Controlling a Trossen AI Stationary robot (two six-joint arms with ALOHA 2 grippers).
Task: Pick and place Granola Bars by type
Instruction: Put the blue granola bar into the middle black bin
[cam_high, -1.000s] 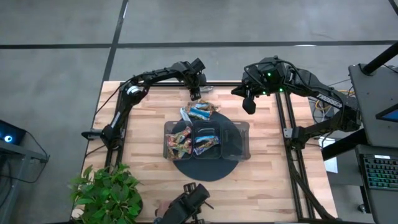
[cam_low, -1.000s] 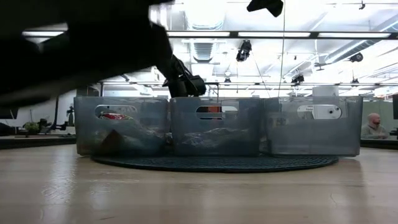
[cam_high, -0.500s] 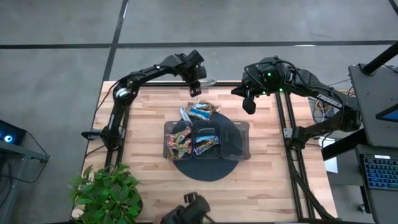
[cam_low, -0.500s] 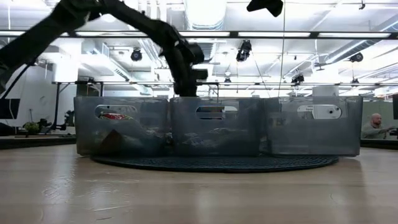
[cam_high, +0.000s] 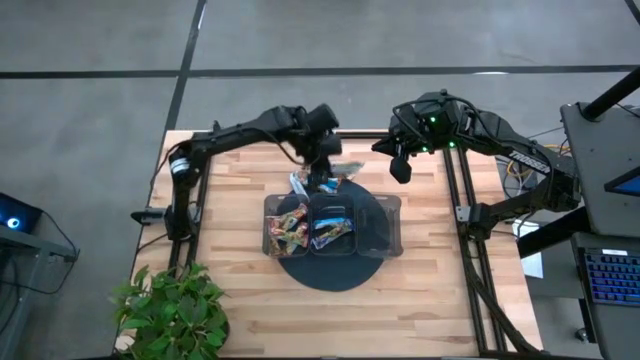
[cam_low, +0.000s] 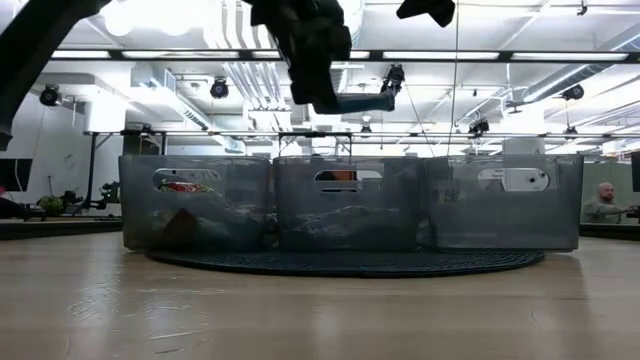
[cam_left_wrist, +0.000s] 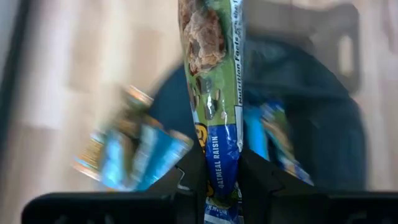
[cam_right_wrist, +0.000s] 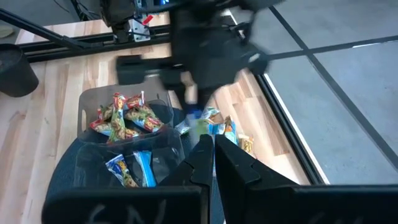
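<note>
My left gripper (cam_high: 328, 158) hangs above the table's far middle, shut on a green-and-blue granola bar (cam_left_wrist: 214, 74), which also shows in the low view (cam_low: 362, 102). Below it, a loose pile of light blue bars (cam_high: 318, 181) lies on the wood just beyond the dark three-compartment tray (cam_high: 392, 205). The tray's left compartment holds reddish bars (cam_high: 287, 228) and its middle one blue bars (cam_high: 331, 232). My right gripper (cam_high: 400, 168) hovers shut and empty at the far right, high above the table (cam_right_wrist: 212, 163). My left gripper pinches the bar's blue end (cam_left_wrist: 221, 177) between its two fingers. The fingers slant downward and lie across the wrapper, and the rest of the bar sticks out ahead of them. The bar is lifted clear, roughly level (cam_low: 362, 102), above the tray's height.
The tray stands on a round dark mat (cam_high: 330, 278). Its right compartment (cam_high: 380, 222) shows no bars. A potted plant (cam_high: 175, 310) sits at the near left corner. Bare wood lies to the left and right of the mat.
My left gripper has risen from near the table's far edge and swung toward the tray, keeping its hold. The bar has gone up with it, from table height to well above the tray's rim, and now hangs over the loose pile.
</note>
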